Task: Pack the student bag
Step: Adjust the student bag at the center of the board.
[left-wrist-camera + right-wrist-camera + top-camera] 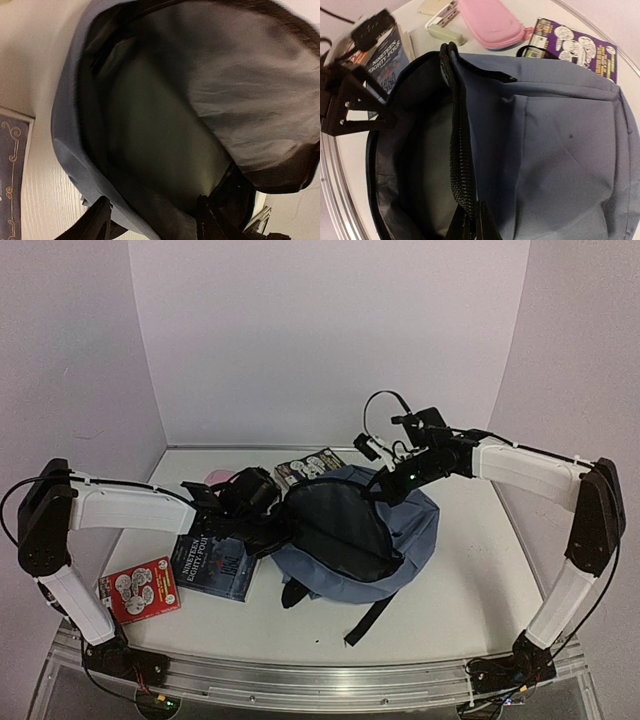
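Student bag mid-table, mouth open, nothing visible inside. Right gripper pinching zipper rim. Left gripper astride opposite rim; not clamped yet. Nineteen Eighty-Four book, pink pencil case still outside.

Backpack mid-table — books and case to its left and rear

The backpack lies in the middle of the table. A paperback lies just to its left, and a booklet lies further left, nearer the front edge. Behind the backpack's left side is a pencil case. A comic lies to the right of the case, just behind the bag. The left gripper is at the bag's left rim — the right gripper at its rear rim.
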Controlling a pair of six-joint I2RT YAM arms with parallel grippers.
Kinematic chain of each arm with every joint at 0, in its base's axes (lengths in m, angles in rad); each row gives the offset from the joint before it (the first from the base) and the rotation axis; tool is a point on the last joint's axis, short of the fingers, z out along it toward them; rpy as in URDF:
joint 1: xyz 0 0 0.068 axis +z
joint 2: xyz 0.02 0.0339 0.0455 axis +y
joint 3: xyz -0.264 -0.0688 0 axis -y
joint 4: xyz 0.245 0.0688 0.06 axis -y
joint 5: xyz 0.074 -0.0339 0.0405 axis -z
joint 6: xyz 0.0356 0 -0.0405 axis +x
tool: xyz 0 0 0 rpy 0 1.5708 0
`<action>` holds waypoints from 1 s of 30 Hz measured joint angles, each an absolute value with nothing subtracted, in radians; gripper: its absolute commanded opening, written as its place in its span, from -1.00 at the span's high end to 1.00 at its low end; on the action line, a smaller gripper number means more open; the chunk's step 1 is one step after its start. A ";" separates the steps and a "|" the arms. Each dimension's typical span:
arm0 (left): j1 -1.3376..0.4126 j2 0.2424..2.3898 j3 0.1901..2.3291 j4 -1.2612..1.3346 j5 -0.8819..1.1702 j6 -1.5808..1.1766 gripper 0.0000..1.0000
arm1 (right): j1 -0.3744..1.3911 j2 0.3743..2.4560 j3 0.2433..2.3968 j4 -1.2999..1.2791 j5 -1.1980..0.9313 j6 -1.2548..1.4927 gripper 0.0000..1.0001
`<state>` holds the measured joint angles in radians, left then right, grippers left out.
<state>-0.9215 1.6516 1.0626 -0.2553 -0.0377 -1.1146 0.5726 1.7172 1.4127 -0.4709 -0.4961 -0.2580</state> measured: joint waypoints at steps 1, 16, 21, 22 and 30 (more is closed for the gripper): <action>-0.918 1.654 1.045 -0.251 -0.029 -1.136 0.45 | 0.546 1.716 1.416 -0.470 -0.496 -0.252 1.00; -0.861 1.827 1.002 -0.133 0.136 -1.206 0.93 | 0.259 1.890 1.355 -0.391 -0.331 -0.222 1.00; -0.862 1.889 1.061 -0.102 0.182 -1.188 0.80 | 0.238 1.955 1.269 -0.339 -0.284 -0.253 1.00; -0.862 1.903 1.078 -0.102 0.189 -1.180 0.78 | 0.233 1.959 1.259 -0.330 -0.277 -0.258 1.00; -0.862 1.983 1.212 -0.138 0.222 -1.087 0.10 | 0.217 1.961 1.232 -0.284 -0.206 -0.289 0.16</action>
